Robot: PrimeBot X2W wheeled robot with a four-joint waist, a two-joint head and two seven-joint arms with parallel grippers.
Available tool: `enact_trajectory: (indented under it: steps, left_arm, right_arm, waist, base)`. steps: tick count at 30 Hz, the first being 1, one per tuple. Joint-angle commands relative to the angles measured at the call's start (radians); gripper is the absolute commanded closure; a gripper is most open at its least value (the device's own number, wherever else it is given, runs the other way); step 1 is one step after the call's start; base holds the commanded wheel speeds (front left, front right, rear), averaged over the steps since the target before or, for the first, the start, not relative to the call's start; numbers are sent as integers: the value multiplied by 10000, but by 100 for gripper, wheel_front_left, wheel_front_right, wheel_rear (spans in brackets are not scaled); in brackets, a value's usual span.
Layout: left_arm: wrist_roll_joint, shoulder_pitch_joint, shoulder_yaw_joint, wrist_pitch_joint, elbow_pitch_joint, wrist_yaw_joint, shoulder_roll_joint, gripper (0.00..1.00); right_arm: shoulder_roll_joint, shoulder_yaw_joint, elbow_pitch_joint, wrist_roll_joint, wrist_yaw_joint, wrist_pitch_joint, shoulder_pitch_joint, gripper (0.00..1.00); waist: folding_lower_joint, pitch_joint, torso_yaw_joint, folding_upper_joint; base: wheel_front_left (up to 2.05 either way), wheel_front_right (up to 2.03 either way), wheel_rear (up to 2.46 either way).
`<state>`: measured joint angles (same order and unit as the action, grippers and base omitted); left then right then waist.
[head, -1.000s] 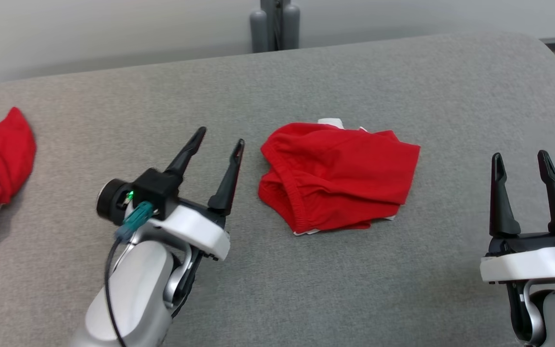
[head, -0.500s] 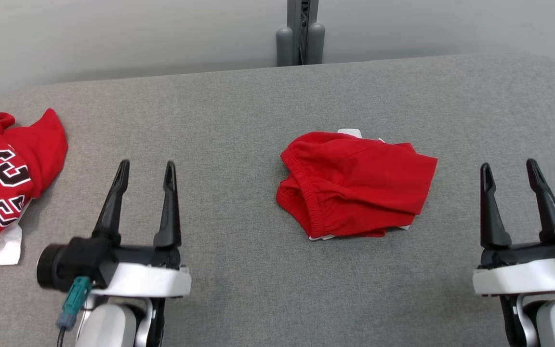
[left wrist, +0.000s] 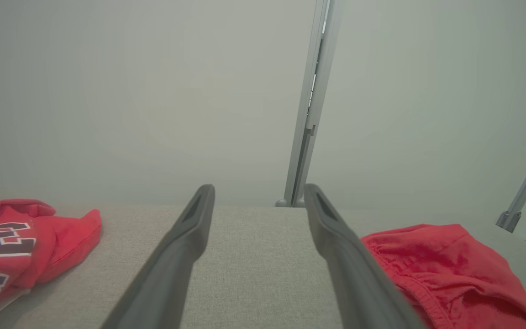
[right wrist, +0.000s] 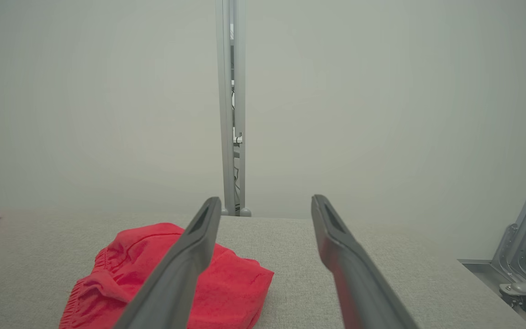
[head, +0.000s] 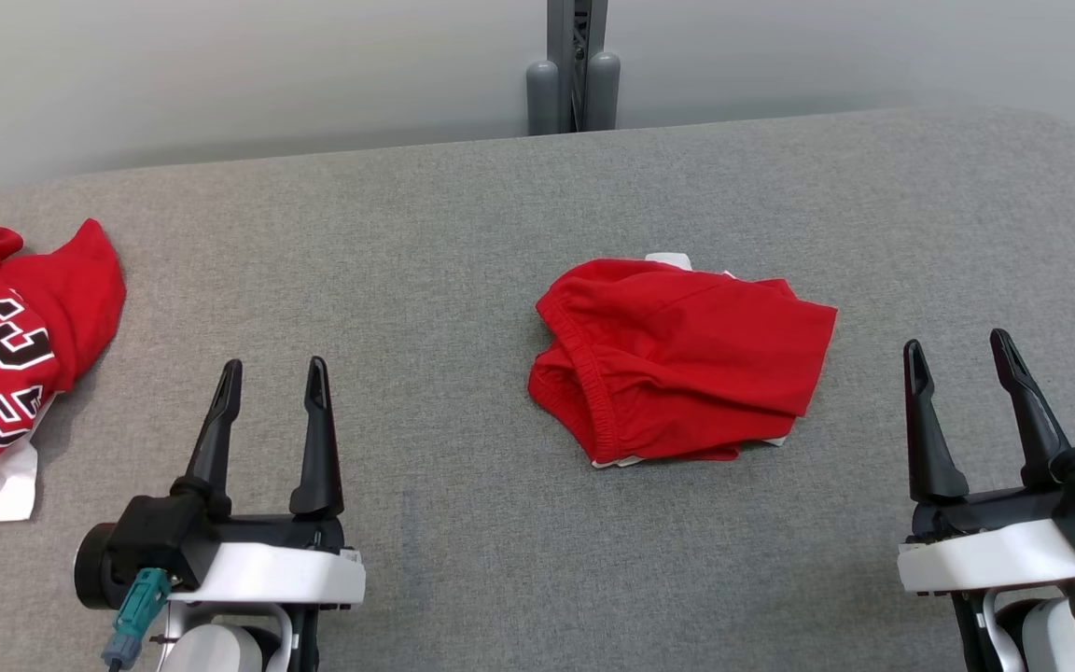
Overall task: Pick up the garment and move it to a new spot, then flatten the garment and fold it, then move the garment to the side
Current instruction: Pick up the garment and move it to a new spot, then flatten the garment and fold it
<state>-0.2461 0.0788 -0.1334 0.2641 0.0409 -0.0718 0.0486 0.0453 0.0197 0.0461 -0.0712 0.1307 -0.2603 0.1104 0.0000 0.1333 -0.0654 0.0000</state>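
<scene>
Garment (head: 687,359), red shorts, lies bunched up mid-way along the counter (head: 463,280), between the left gripper (head: 274,366) and right gripper (head: 956,342), both wide and empty. Folding is not yet done; picking it up to move and flatten it seems next.

The two dark fingers of the left gripper (left wrist: 258,192) rise from the bottom edge and stand wide apart, empty, above a grey fabric surface (left wrist: 254,256). To the right of them lies the red garment (left wrist: 450,269), bunched, with a gathered hem toward the camera and partly hidden behind the right finger. Well apart from it, at the left edge, lies a red jersey (left wrist: 62,242) with dark characters edged in white. Behind the surface there is a pale wall (left wrist: 130,91), with a grey metal post (left wrist: 311,105) at the far edge, a little slanted in this view, and a second slanted strut (left wrist: 525,187) at the right border.
</scene>
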Motion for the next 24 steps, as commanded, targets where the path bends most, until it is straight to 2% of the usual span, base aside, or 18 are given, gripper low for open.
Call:
enact_trajectory:
  steps: [1,4,7,12,14,21,24]
  left_arm:
    - [-43,146,75,0,10,-60,34,0]
    - [-186,126,86,0,152,-15,35,0]
    - [-443,250,-182,0,314,292,30,0]
    - [-316,634,-1431,-1,1171,1427,36,0]
    - [-135,1016,-2455,-1,2022,1845,37,0]
    - [-491,2173,-4070,-2,4217,2030,31,0]
    - [-1005,2867,-4880,-1,5003,2020,59,0]
  right_arm:
    - [66,-16,-1,-5,2,-44,-35,0]
    - [66,-24,6,-3,2,-44,-1,0]
    - [66,-6,12,-6,2,-44,22,0]
    - [64,-39,36,-61,2,-44,183,0]
    - [64,-100,59,-84,2,-44,273,0]
    - [64,-213,75,-170,2,-44,489,0]
    - [64,-260,81,-226,2,-44,585,0]
  waist:
    - [0,3,-17,0]
    - [0,34,-40,0]
    - [0,137,-70,0]
    - [0,470,-212,0]
    - [0,714,-344,0]
    - [0,1154,-728,0]
    - [0,1363,-925,0]
  base:
    - [0,0,0]
    - [0,0,0]
    - [0,0,0]
    - [0,0,0]
    - [0,0,0]
    - [0,0,0]
    - [0,0,0]
